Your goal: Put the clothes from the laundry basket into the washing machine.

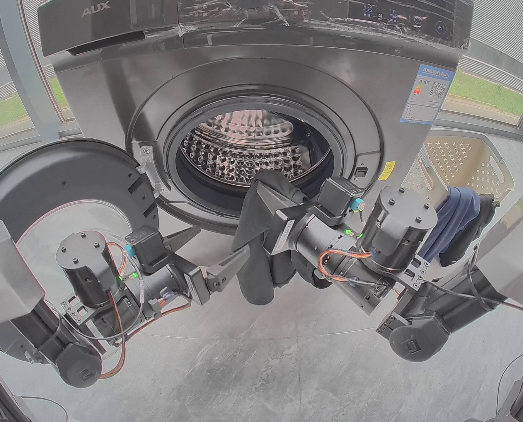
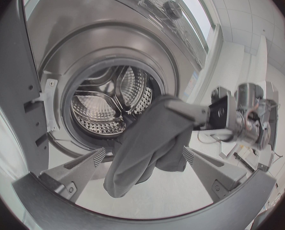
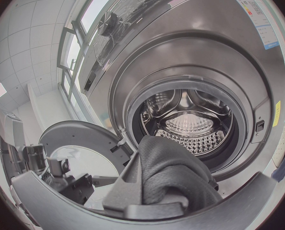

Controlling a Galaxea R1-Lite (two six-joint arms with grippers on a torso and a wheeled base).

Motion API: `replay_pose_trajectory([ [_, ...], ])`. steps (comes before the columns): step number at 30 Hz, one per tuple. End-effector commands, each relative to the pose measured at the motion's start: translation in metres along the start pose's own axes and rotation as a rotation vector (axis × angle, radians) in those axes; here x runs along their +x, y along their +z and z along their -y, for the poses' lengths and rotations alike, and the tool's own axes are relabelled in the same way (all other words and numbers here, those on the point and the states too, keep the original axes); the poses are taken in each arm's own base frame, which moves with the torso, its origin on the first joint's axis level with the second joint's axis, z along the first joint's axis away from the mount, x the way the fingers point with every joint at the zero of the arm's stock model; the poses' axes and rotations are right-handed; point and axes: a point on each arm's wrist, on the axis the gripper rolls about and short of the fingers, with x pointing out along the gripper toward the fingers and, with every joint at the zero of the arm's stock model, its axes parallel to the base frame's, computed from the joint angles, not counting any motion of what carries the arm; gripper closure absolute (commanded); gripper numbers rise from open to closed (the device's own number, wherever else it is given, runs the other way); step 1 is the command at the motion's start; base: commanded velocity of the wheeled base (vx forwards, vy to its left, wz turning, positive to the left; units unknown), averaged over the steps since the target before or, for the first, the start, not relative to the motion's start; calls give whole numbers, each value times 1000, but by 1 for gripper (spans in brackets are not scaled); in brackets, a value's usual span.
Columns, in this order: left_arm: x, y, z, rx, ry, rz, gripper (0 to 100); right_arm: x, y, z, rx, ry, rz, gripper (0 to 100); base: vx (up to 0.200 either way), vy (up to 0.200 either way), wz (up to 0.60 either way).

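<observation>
A: Right gripper [image 1: 268, 199]?
B: Clenched on a limp dark grey cloth garment [image 1: 255, 259], which hangs just before the open mouth of the grey front-loading washing machine [image 1: 244, 83].
A: Left gripper [image 1: 223, 242]?
B: Jaws spread and holding nothing, low before the machine and just beside the garment.
A: And the rest?
B: A cream perforated plastic laundry basket [image 1: 469, 159] stands to the machine's right, with a blue garment [image 1: 456, 212] draped over its rim.

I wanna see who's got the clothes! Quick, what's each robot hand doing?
Left gripper: open, holding nothing.
Right gripper: shut on the dark garment, in front of the washing machine.
</observation>
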Motion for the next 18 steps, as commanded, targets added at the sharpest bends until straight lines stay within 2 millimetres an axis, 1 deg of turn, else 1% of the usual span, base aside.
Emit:
replay_pose_trajectory([
  [1, -1, -19, -2, 10, -4, -70, 0, 1, 4, -4, 5, 15, 16, 100, 0, 0, 0],
  [5, 2, -27, -3, 11, 0, -93, 0, 1, 4, -6, 6, 24, 16, 100, 0, 0, 0],
  [9, 3, -28, -6, 9, 8, -92, 0, -1, 5, -7, 5, 26, 13, 100, 0, 0, 0],
  [13, 4, -28, -8, 8, 16, -91, 0, -5, 10, -10, 8, 36, 22, 100, 0, 0, 0],
  [18, 9, -42, -11, 2, 21, -134, 0, -8, 19, -12, 9, 42, 38, 100, 0, 0, 0],
])
